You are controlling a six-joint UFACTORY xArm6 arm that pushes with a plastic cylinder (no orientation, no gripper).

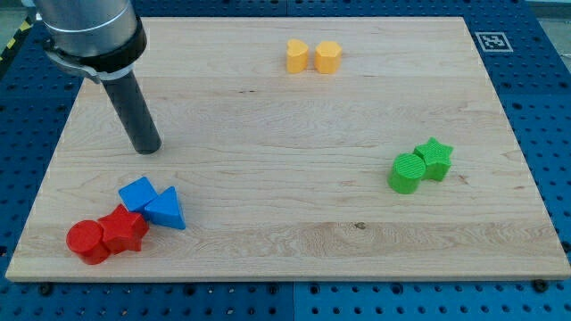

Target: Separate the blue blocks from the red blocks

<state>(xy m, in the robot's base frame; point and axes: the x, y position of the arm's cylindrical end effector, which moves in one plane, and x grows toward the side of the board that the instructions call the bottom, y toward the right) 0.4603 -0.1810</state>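
A blue cube [136, 193] and a blue triangular block [166, 209] sit side by side near the view's bottom left. Touching them from the lower left are a red block [124, 230] and a red cylinder [86, 241]. My tip [146, 148] rests on the board above the blue cube, apart from it by a short gap. It touches no block.
Two yellow blocks [312, 56] sit together at the view's top centre. A green cylinder [408, 173] and a green star [434, 158] touch each other at the view's right. The wooden board [285, 250] ends close below the red blocks.
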